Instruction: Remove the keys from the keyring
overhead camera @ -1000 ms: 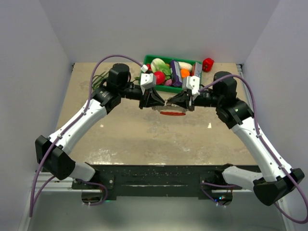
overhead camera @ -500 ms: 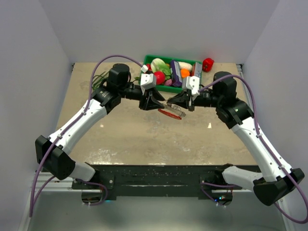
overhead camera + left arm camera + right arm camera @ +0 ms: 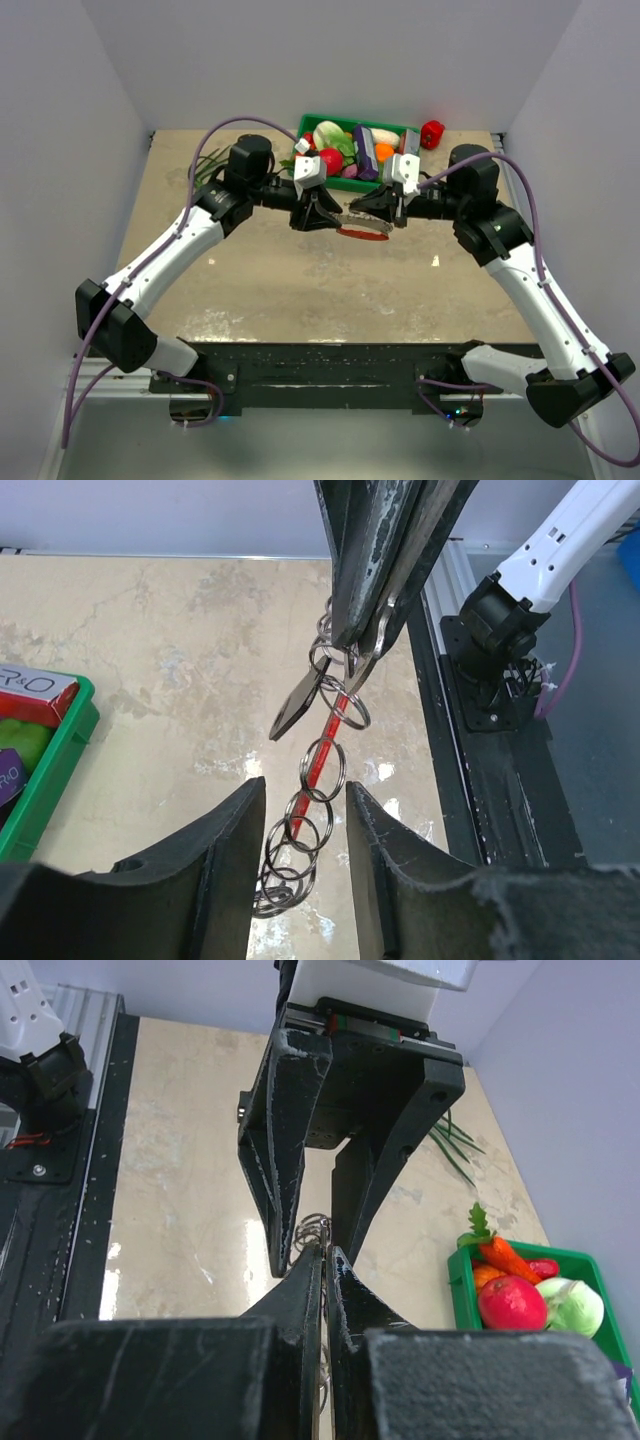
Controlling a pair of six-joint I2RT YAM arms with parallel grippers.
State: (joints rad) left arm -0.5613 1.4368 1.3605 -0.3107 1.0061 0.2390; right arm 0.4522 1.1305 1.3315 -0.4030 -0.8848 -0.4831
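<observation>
**A:** What's new with the left fingers?

**B:** They have come apart. A moment ago they were nearly closed on their end of the bunch. Now they stand spread, with the chain of rings running loose through the gap and nothing pinched.

**A:** So what has the keyring?

**B:** The right fingers, pressed tight together on its other end. The bunch hangs in the air between the two arms, above the middle of the worktop, with the red tag underneath.

**A:** And the keys?

**B:** Still threaded on. The black-headed one dangles just beside the right fingers, and none is off yet.

**A:** What does that mean for the job?

**B:** I'd judge the left side let go to take a fresh hold, probably on a single key, so it can be worked round the ring
</observation>
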